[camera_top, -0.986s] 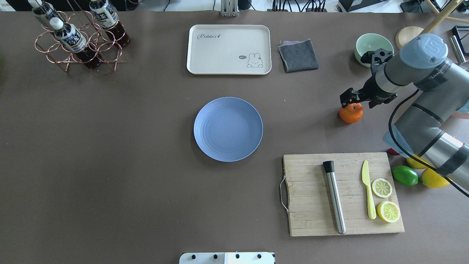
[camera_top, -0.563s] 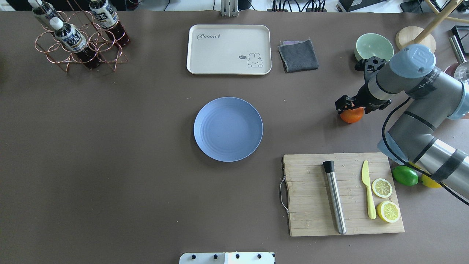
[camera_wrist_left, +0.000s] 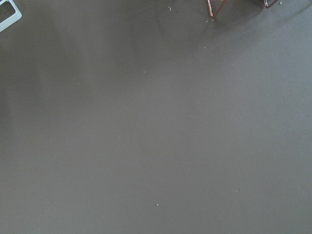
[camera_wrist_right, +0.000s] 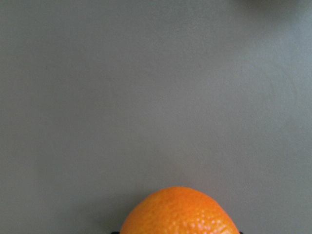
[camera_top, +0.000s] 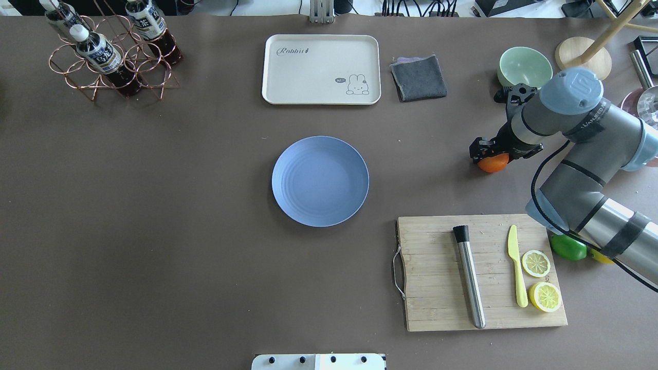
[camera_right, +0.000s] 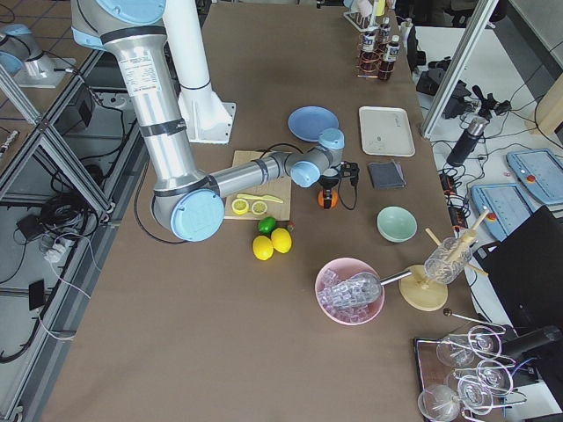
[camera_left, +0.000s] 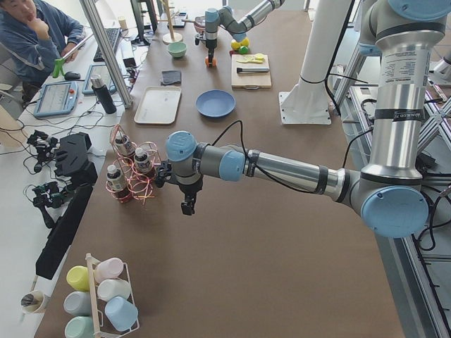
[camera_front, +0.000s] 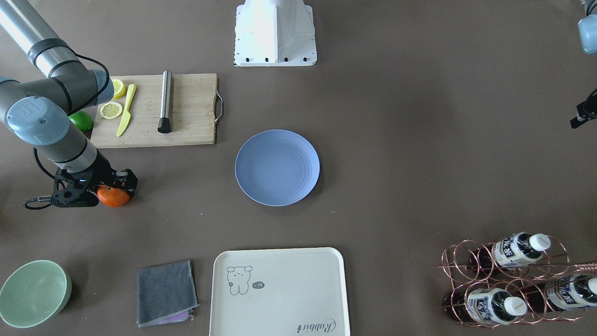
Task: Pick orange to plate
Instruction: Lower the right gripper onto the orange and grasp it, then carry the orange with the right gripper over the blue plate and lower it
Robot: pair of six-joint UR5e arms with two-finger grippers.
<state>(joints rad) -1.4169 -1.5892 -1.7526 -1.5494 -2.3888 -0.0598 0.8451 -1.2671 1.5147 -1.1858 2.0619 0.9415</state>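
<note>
The orange (camera_top: 493,164) rests on the brown table at the right, well to the right of the blue plate (camera_top: 320,181), which has nothing on it. My right gripper (camera_top: 488,152) is lowered over the orange and open, with a dark finger on either side of the fruit (camera_front: 113,197). In the right wrist view the orange (camera_wrist_right: 179,212) fills the bottom centre. My left gripper (camera_left: 187,205) hangs over bare table near the bottle rack, far from both things. I cannot tell whether it is open or shut.
A wooden cutting board (camera_top: 437,277) with a metal rod (camera_top: 469,277), yellow knife (camera_top: 516,267) and lemon halves (camera_top: 536,263) lies near the right arm. A lime (camera_top: 568,247), green bowl (camera_top: 524,64), grey cloth (camera_top: 418,77), cream tray (camera_top: 321,69) and bottle rack (camera_top: 110,56) stand around the edges.
My right gripper has sunk lower over the orange and now covers part of it from above. The orange and the plate have stayed where they were.
</note>
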